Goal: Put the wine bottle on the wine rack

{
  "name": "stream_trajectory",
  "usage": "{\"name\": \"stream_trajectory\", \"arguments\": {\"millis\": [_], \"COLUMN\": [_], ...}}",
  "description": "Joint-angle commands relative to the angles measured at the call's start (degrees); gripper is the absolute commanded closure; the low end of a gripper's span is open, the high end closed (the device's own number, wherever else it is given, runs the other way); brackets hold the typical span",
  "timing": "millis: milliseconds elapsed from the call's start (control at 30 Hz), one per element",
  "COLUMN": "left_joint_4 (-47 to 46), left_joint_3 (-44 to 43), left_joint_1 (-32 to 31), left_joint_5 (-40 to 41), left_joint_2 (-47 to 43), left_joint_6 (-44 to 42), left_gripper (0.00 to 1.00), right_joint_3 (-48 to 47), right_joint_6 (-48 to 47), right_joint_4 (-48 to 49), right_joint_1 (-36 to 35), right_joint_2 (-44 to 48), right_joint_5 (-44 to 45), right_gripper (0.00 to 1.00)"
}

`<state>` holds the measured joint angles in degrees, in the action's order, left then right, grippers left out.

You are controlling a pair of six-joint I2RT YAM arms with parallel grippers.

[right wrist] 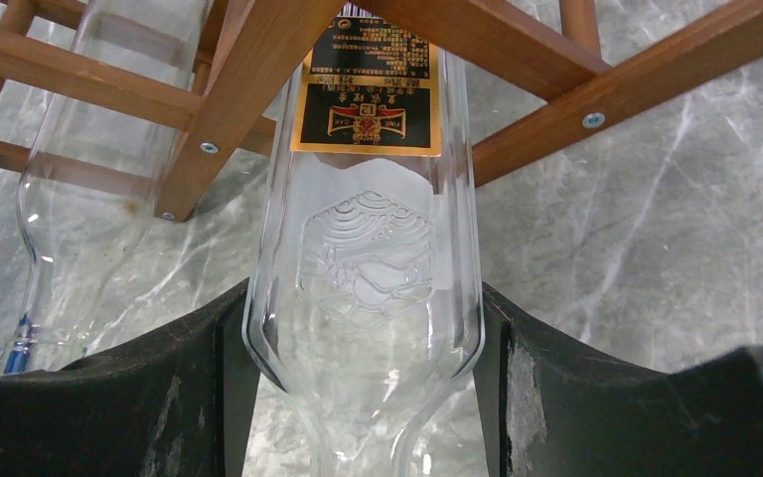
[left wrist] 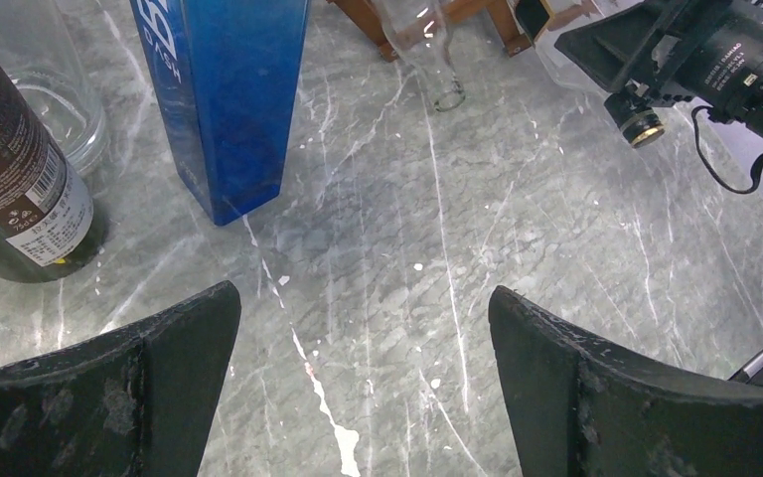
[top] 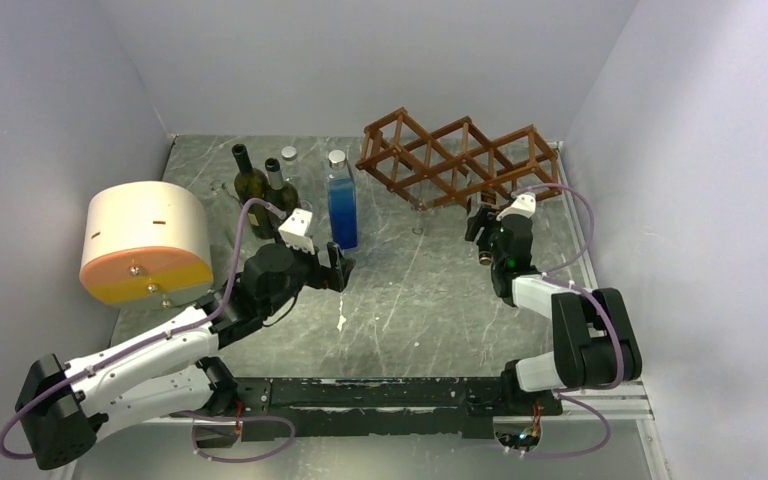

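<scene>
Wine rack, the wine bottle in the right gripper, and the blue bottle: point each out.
wine rack (right wrist: 243,89): right wrist view, on the wide diagonal slat.
wine bottle (right wrist: 368,248): right wrist view, on the embossed shoulder.
blue bottle (left wrist: 228,89): left wrist view, on its front face.

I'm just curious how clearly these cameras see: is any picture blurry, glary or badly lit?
Top external view: soft, even light, faint shadows, slightly grainy. Left wrist view: the marble table is sharp, with a soft shadow beside the blue bottle. Right wrist view: the clear wine bottle is crisp, label sharp, with little glare.
</scene>
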<state>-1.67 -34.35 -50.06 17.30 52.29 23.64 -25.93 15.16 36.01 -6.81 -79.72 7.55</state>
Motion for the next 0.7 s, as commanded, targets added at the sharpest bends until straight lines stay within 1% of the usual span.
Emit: {"name": "stream_trajectory", "arguments": {"millis": [0,200,500,600,667], "left_joint_4": [0.3,0.2,0.8,0.8,0.5], "left_joint_3": [-2.6,-2.7,-3.3,-3.1,-3.0], "left_joint_1": [0.3,0.3,0.3,0.3,0.3], "left_joint_5": [-1.6,-1.8,-2.4,-2.4,-2.4], "left_joint_2": [0.5,1.0,2.3,2.1,2.0], "left_joint_6": [0.0,0.0,0.0,0.1,0.1], "left_gripper": [0.01,0.02,0.02,0.02,0.02], "right_joint_3": [-2.5,-2.2,-0.5,-0.6,-1.4], "right_joint_6": [1.1,2.1,5.6,6.5,6.0], "right_joint_4": [19.9,22.4,29.4,30.4,30.1], "right_joint_1": [-0.2,-0.2,-0.2,-0.2,-0.2], "right_joint_2": [-0.6,-3.0,-5.8,-6.4,-7.0], "right_joint_5": [-4.5,-2.7,6.9,7.8,6.6], "right_gripper": [1.00,1.00,1.00,1.00,1.00]}}
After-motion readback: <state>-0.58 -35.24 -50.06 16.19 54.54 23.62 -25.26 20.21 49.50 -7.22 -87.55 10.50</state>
